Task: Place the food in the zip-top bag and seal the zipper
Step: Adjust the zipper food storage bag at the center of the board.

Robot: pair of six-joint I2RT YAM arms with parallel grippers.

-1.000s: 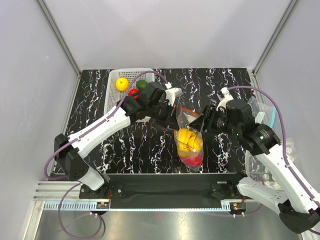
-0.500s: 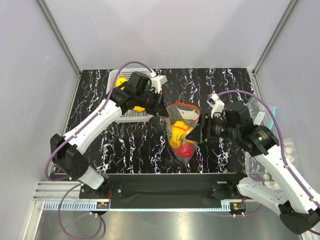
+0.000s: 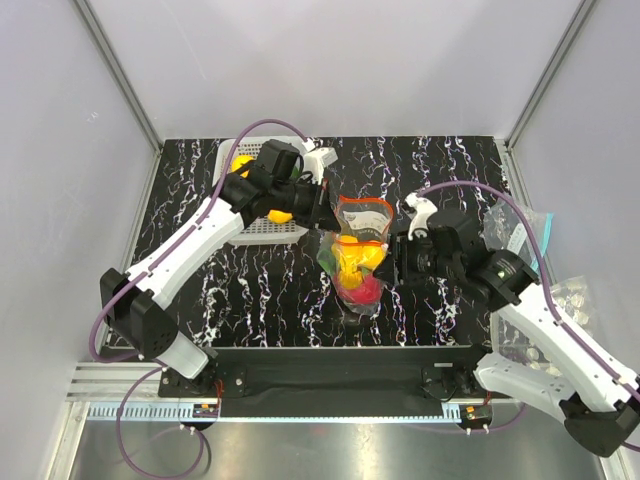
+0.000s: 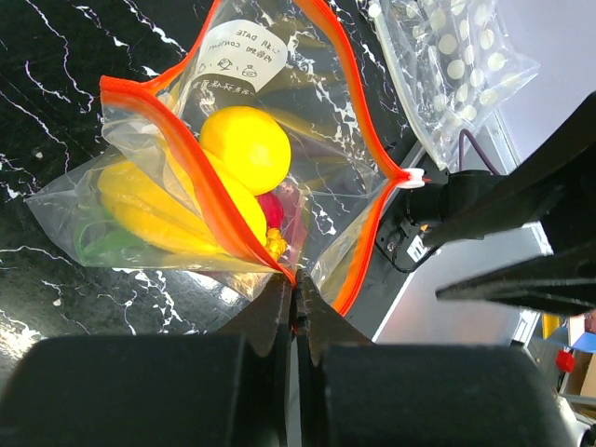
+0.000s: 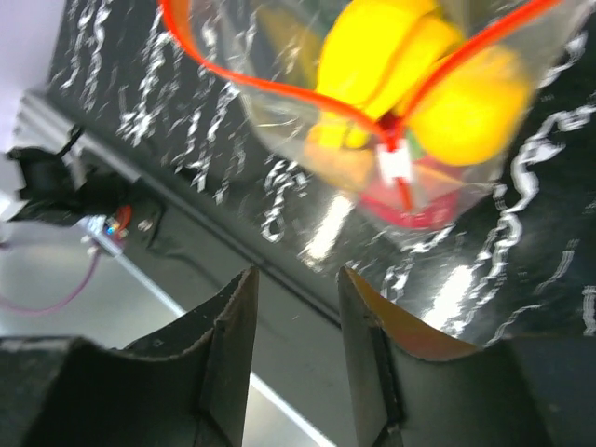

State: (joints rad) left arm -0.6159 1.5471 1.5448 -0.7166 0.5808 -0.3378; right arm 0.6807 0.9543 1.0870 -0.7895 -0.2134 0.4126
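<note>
— While the zip-top bag [image 3: 358, 258] hangs over the middle of the tabletop [image 3: 450, 170], which claw carries it?

— Left claw [image 4: 293, 284]: pressed fully together on the zipper [image 4: 200, 182] at one end of the mouth, at the bag's 10 o'clock in the top view. Right claw [image 5: 296, 275]: parted, nothing between its fingers, at the bag's 3 o'clock, facing the white slider tab [image 5: 395, 166] but short of it.

— Contents?

— A round yellow fruit [image 4: 244, 149], the banana bunch [image 4: 154, 207] and a red piece, probably the dragon fruit [image 4: 279, 207], lie inside. The mouth gapes wide. Two more yellow fruits show in the white basket [image 3: 262, 233] at 10 o'clock on the tabletop.

— Handling properties?

— The film looks thin, floppy and slick, so it will likely fold and slide under any push. The fruit weight drags the bag down and sags the mouth. The zipper strip is the only stiffer line, so the recommended hold is at the strip ends, never on the film. The slider tab is small and hard. It calls for a narrow, centred pinch, with the far end held taut by the left claw so both tracks line up.

— Risk?

— A slack strip may jam the slider or let the corner slip from the pinch.
</note>
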